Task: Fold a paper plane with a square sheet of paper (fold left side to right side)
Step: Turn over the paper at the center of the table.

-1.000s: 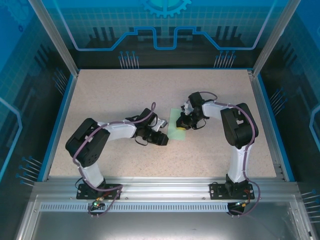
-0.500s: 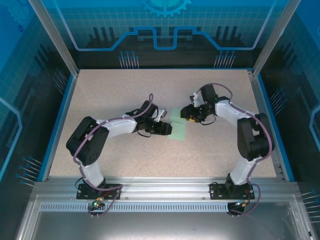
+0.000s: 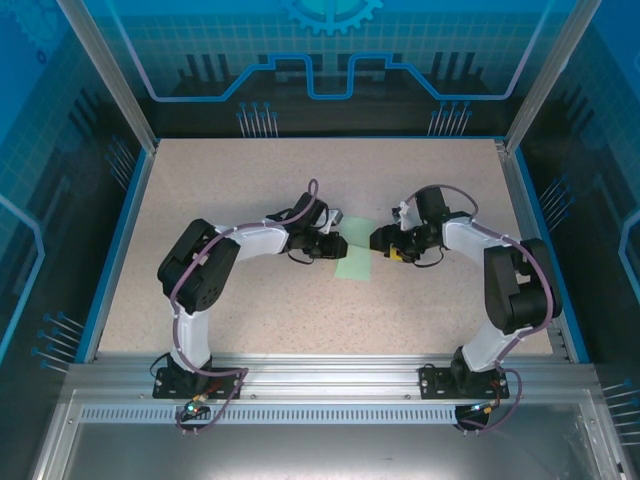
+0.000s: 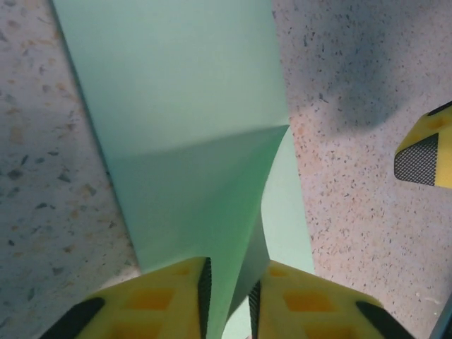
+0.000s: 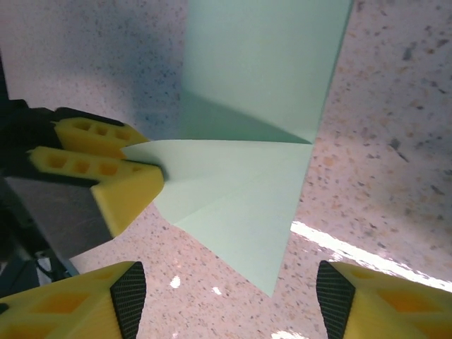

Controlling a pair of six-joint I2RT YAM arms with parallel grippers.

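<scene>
The square sheet of paper (image 3: 357,257) lies mid-table as a pale mint-green folded strip. In the left wrist view one flap of the paper (image 4: 191,106) rises off the layer beneath and runs between my left gripper's (image 4: 229,289) yellow fingers, which are shut on it. In the right wrist view the paper (image 5: 261,191) shows that lifted triangular flap, with the left gripper's fingers (image 5: 106,169) pinching its left corner. My right gripper (image 5: 233,296) hangs open just off the paper's right edge, nothing between its pads. From above, the left gripper (image 3: 335,243) and the right gripper (image 3: 381,240) flank the sheet.
The speckled beige table (image 3: 250,180) has a blue rim and is fenced by aluminium posts and blue panels. Both arms reach in from their bases at the near edge, elbows bowed outward. One right-gripper finger (image 4: 424,152) shows at the right of the left wrist view.
The left gripper moved up to the paper's left edge and closed on a flap. The right gripper opened and drew back right, off the paper.
</scene>
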